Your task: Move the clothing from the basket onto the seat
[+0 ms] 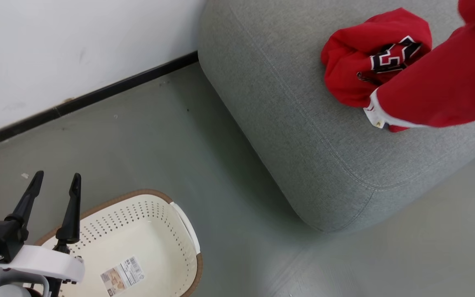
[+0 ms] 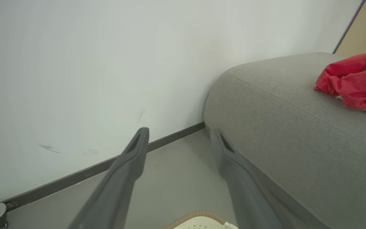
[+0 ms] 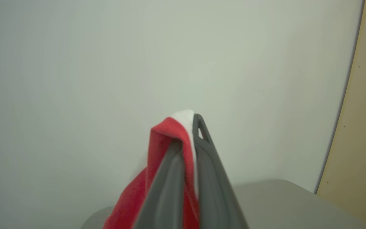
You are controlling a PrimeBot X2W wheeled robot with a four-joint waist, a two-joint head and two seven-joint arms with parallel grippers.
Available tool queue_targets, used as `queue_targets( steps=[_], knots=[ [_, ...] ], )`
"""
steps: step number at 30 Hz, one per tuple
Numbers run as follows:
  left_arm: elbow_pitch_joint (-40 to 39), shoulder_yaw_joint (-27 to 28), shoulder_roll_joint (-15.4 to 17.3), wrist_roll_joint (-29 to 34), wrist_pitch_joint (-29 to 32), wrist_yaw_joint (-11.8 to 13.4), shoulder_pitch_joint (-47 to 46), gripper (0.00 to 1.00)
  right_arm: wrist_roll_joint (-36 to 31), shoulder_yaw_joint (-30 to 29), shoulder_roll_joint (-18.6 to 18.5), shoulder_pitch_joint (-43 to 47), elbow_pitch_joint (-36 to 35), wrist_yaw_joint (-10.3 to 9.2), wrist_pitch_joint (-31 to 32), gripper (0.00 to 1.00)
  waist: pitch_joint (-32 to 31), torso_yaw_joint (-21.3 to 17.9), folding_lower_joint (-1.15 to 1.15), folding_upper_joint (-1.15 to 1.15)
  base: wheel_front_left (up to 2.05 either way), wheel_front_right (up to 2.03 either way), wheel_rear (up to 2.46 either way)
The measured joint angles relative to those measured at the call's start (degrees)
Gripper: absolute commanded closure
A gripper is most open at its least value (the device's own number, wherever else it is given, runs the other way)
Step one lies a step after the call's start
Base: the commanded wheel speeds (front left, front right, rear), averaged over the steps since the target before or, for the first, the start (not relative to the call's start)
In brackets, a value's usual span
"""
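Observation:
A crumpled red jersey [image 1: 365,62] with navy-and-white lettering lies on the grey seat [image 1: 287,123]; it also shows in the left wrist view as a red heap [image 2: 354,82] on the seat [image 2: 297,127]. A second red garment [image 1: 447,90] with white trim hangs over the seat at the right. In the right wrist view my right gripper [image 3: 187,127] is shut on this red garment [image 3: 157,159], with white trim at the fingertips. The cream basket [image 1: 138,243] stands on the floor at the lower left, holding no clothing. My left gripper [image 1: 58,179] hangs open above its left rim.
A white wall [image 1: 56,49] with a black skirting strip [image 1: 97,93] runs behind the seat and basket. Grey floor [image 1: 159,144] lies between basket and seat. A barcode label [image 1: 122,275] sits on the basket floor. A beige panel [image 3: 361,127] stands at the right of the wall.

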Motion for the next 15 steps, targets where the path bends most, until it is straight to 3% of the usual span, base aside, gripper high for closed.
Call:
queue_targets(
  steps=[10,15],
  knots=[
    [-3.76,0.91,2.22,0.47,2.14,0.65,0.64,0.0,-2.46,-1.52,-9.83,-15.77,5.08,0.01,4.23,1.0,5.24,1.5,0.0,0.0,0.0,0.0,0.0],
    [-6.0,1.12,3.21,0.52,2.85,0.65,0.62,0.0,-3.19,-1.07,-11.67,-19.45,9.0,0.01,5.67,1.0,8.07,2.3,0.0,0.0,0.0,0.0,0.0]
  ],
)
